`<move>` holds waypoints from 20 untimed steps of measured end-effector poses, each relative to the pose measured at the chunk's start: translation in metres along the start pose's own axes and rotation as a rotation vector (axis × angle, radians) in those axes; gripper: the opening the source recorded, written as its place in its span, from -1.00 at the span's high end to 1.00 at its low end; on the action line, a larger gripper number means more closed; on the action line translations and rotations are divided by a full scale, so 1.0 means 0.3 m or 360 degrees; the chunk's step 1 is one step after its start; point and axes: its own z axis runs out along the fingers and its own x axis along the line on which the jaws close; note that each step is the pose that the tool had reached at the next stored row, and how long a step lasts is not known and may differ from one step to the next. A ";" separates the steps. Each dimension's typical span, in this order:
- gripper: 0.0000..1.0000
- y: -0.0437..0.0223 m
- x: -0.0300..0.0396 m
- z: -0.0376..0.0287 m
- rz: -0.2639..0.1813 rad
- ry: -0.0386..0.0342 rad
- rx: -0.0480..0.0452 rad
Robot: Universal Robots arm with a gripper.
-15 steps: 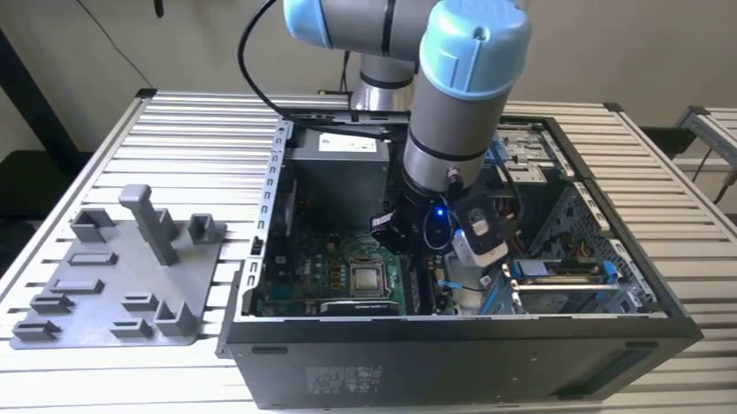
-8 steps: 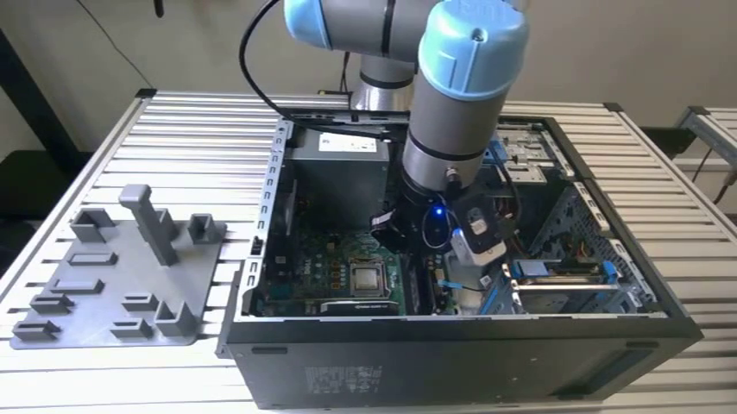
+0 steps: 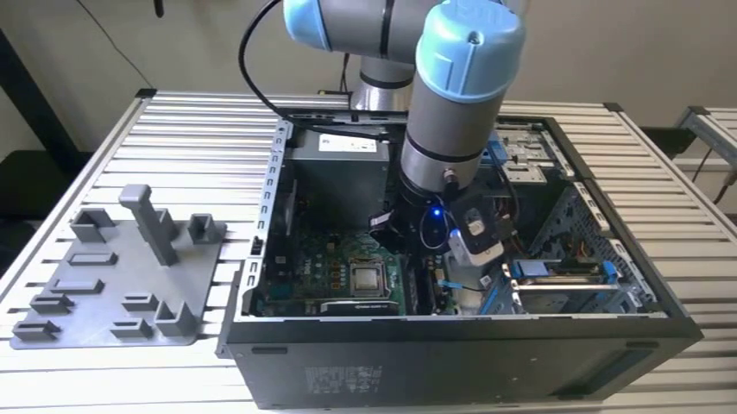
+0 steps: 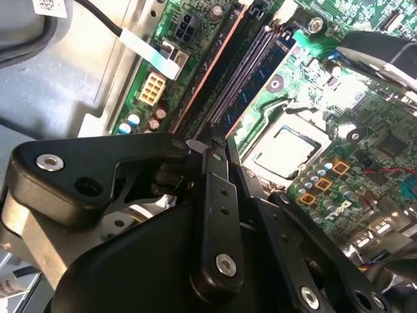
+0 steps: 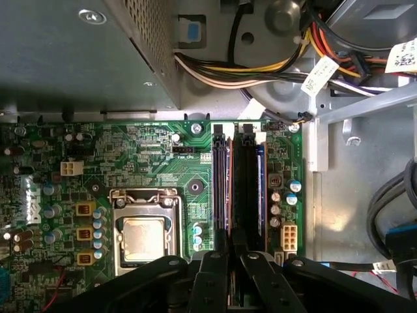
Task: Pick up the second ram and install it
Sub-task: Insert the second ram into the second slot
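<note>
The second ram (image 4: 272,65) appears in the second wrist view as a dark blue board on edge among the long black memory slots (image 4: 238,81), on the side of the slots nearer the processor socket (image 4: 287,147). It runs away from the tip of the hand (image 4: 212,145). Whether it is fully seated cannot be told, nor whether the hand is clenched on it or has released it.

In the exterior view the robot arm (image 3: 455,112) reaches down into an open computer case (image 3: 461,362) lying on a slatted metal surface (image 3: 196,147), its wrist low over the motherboard (image 3: 334,259).

In the first wrist view the hand (image 5: 232,257) sits at one end of the memory slots (image 5: 244,189), squarely in line with them. The processor socket (image 5: 143,235) lies beside the slots on the green motherboard (image 5: 150,150), and a bundle of coloured cables (image 5: 260,65) crosses the case wall beyond the far end of the slots.

A grey plastic tray (image 3: 116,293) with raised blocks rests on the surface at the exterior view's left, just beside the case.
</note>
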 end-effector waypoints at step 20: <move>0.73 0.002 -0.007 0.004 -0.0017 0.0001 -0.0001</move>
